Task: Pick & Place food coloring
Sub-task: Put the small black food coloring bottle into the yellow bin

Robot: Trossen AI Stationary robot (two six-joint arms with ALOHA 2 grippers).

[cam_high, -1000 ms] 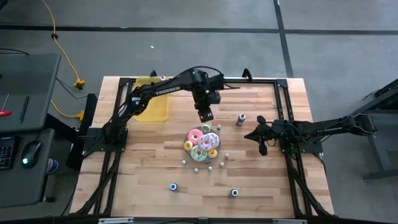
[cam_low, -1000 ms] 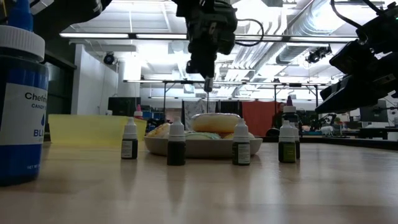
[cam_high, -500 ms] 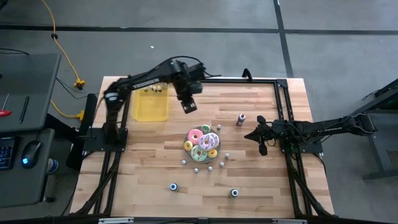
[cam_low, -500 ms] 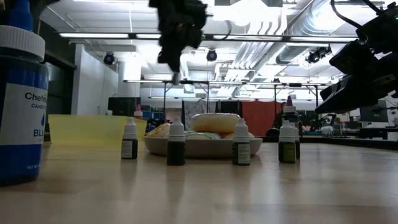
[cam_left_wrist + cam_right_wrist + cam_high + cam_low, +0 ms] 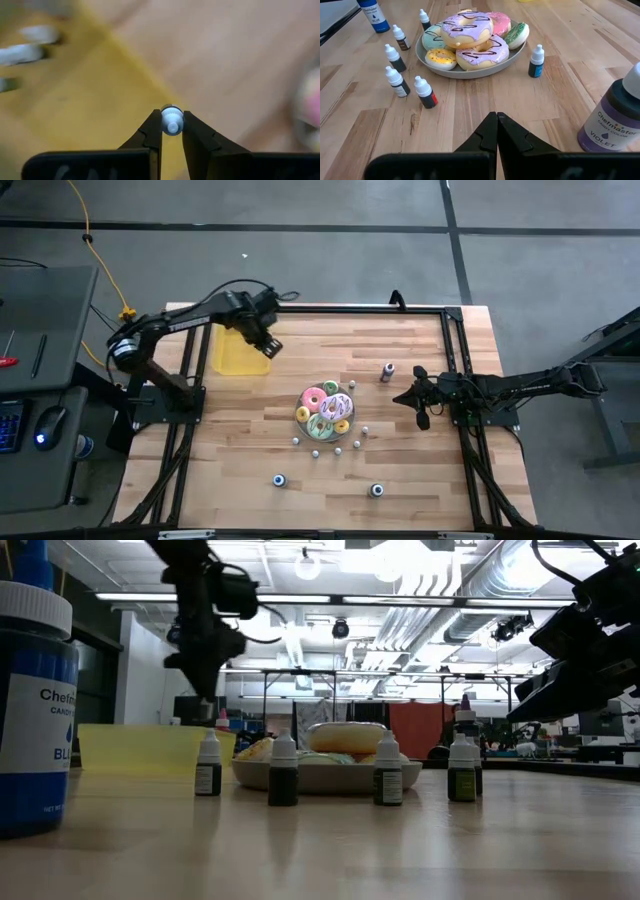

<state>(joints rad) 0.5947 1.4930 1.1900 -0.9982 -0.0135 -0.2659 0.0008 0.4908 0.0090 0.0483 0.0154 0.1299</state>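
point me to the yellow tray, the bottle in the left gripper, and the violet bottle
yellow tray (image 5: 238, 356): high view, bare floor of the tray.
small bottle (image 5: 172, 121): left wrist view, white cap pinched in the left gripper (image 5: 172, 131).
violet bottle (image 5: 612, 124): right wrist view, its label.

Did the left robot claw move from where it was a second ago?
Yes. In the high view the left gripper, pinching a small bottle, has swung away from the doughnut plate toward the left, and is now at the yellow tray.
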